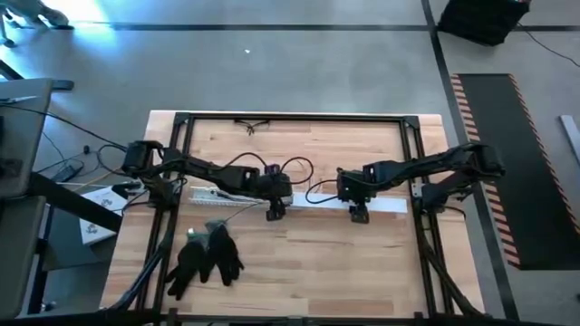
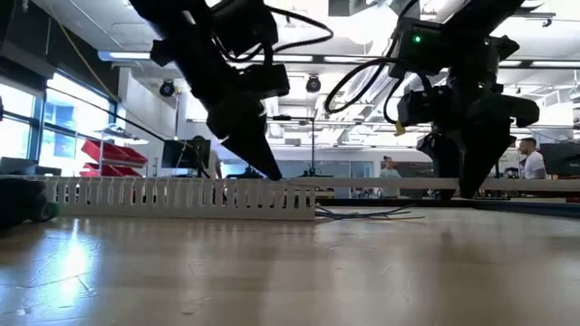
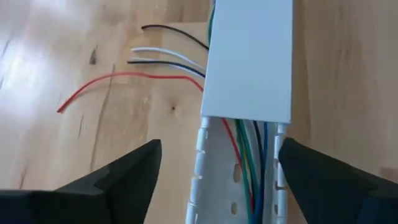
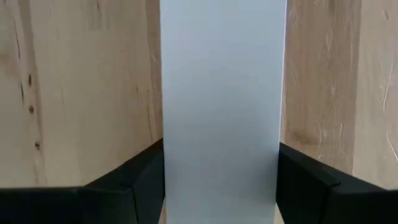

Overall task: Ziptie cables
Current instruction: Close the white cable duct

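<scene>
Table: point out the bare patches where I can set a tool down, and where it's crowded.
Free: the wood between the channel and the table's near edge, right of the black gloves; also the strip toward the far edge. Crowded: the middle, where the left gripper and right gripper straddle the channel, with cables spilling out.

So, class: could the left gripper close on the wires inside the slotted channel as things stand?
Probably not directly. The left gripper straddles the channel, so the side walls sit between its open fingers and the wires; closing would likely squeeze the channel instead.
</scene>
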Tool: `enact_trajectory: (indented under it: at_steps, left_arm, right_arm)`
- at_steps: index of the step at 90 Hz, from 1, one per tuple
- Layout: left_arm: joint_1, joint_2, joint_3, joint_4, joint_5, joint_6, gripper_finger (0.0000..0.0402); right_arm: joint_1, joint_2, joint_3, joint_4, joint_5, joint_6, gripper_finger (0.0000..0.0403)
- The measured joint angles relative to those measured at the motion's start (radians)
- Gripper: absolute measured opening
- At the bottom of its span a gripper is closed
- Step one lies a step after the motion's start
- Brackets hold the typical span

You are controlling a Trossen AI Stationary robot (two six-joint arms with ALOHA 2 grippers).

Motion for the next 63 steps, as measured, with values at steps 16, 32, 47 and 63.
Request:
enact_trajectory:
  at_steps: [16, 32, 47, 63]
  left_arm:
    - [-0.002, 0.026, -0.003, -0.030, -0.010, -0.017, 0.0308]
    - [-0.015, 0.024, -0.002, -0.078, -0.012, -0.068, 0.0307]
    - [-0.021, 0.024, -0.002, -0.076, -0.021, -0.072, 0.0295]
    - [-0.020, 0.047, -0.002, -0.048, 0.005, -0.098, 0.0269]
  right_arm:
    - [-0.001, 0.000, 0.000, -0.001, 0.001, 0.003, 0.0222]
    - [0.000, 0.000, 0.000, -0.002, 0.000, -0.001, 0.0222]
    - [0.000, 0.000, 0.000, 0.003, 0.000, -0.004, 0.0222]
    - [0.000, 0.000, 0.000, 0.026, 0.000, -0.008, 0.0222]
